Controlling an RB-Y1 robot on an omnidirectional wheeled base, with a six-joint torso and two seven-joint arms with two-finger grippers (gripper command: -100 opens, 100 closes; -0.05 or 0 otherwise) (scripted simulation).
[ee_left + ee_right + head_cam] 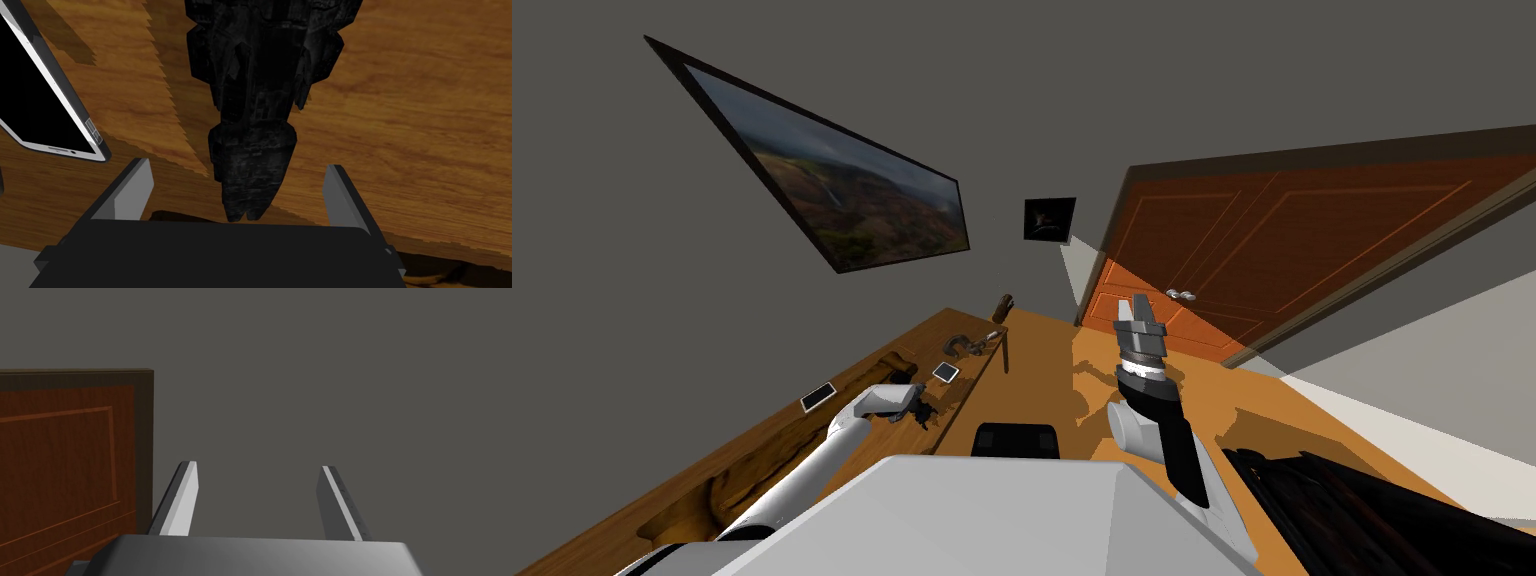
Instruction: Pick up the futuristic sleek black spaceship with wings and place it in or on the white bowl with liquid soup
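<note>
- Now, you're at the reach-in before the grasp: your left tool (238,165) is released, its fingers (135,190) standing either side of the black spaceship (260,100) at its narrow end, touching nothing
- The spaceship lies flat on the wooden desk (425,125), narrow end toward the tool's body, with a flat black-screened device (45,100) just beside it
- Your next move, by my judgement: ease further along the hull so the blades flank a thicker part, then clench and lift
- The ship's wide end and wings are cut off at the wrist view's edge
- Further along the desk a small greyish round thing (959,346) may be the bowl; it's too small to be sure
- Your right tool (257,465) is released and empty, raised off the desk toward the brown door (60,453)
</note>
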